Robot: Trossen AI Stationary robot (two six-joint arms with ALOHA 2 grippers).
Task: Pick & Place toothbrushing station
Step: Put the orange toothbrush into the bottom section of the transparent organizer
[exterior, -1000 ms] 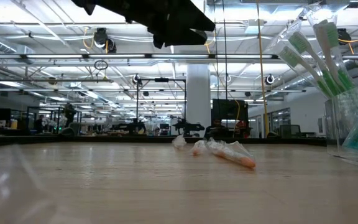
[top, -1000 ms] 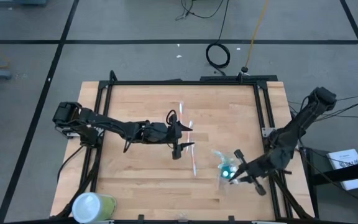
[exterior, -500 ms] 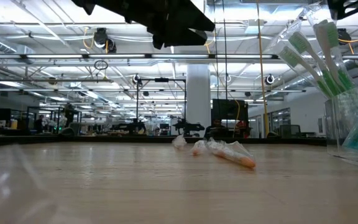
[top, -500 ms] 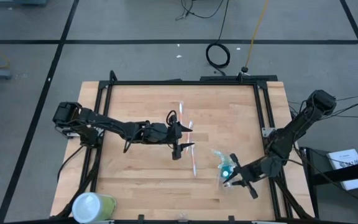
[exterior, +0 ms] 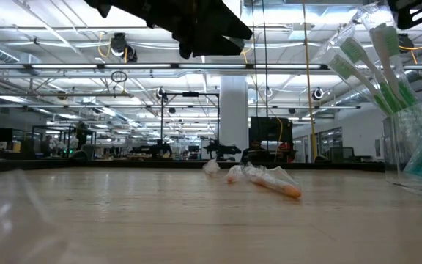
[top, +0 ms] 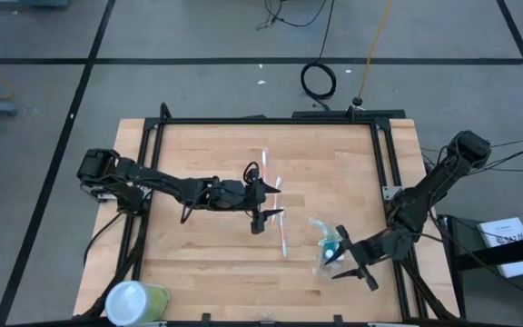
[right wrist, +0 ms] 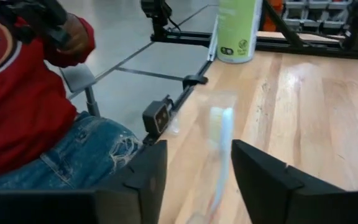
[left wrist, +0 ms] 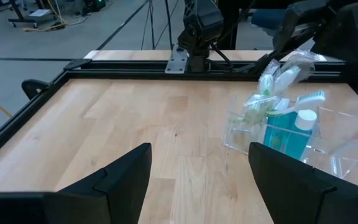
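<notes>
Toothbrushes (top: 330, 243) stand in the clear holder (left wrist: 272, 127) near the surface's (top: 207, 154) right edge, where my right pincer (top: 343, 261), fingers apart around one brush, could tip that light holder; left pincer (top: 263, 202) hovers spread mid-surface.

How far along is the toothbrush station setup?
Done: green-and-white toothbrushes and a teal tube stand in the clear plastic holder. In hand: nothing gripped; the open right gripper brackets a wrapped white toothbrush. Remaining: wrapped toothbrushes lying mid-table by the open left gripper.
</notes>
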